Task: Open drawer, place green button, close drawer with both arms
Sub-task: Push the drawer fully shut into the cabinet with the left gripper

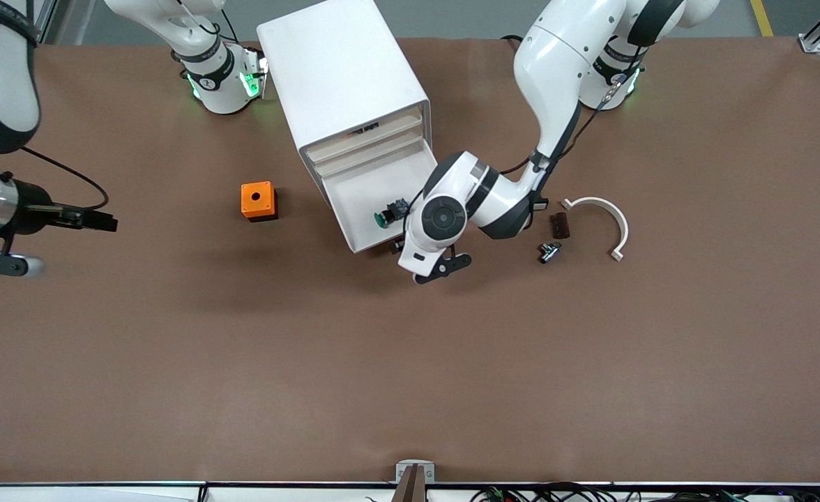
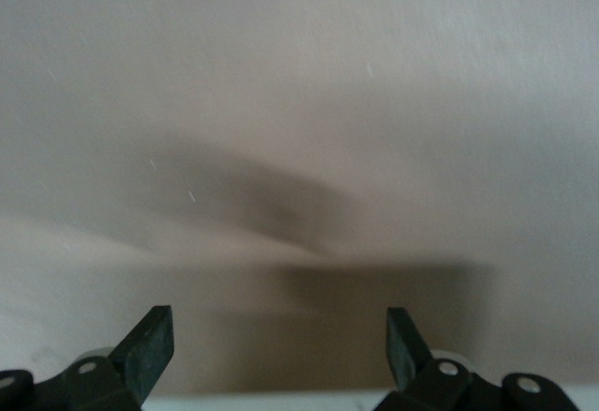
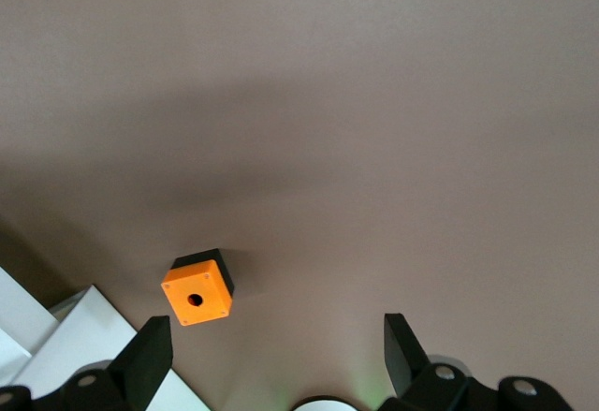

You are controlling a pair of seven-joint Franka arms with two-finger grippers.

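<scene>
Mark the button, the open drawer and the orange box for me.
button point(image 1: 384, 218): front view, on its green cap.
drawer point(image 1: 361, 188): front view, bare white floor of the pulled-out tray.
orange box point(image 3: 196, 291): right wrist view, top face beside the hole.

Shows the right hand point(image 3: 278, 355) with fingers point(image 3: 150, 355) spread apart, high over the brown worktop point(image 3: 374, 102). Shows an orange box point(image 3: 197, 288) with a hole resting there, near a white cabinet's point(image 3: 84, 336) corner.
</scene>
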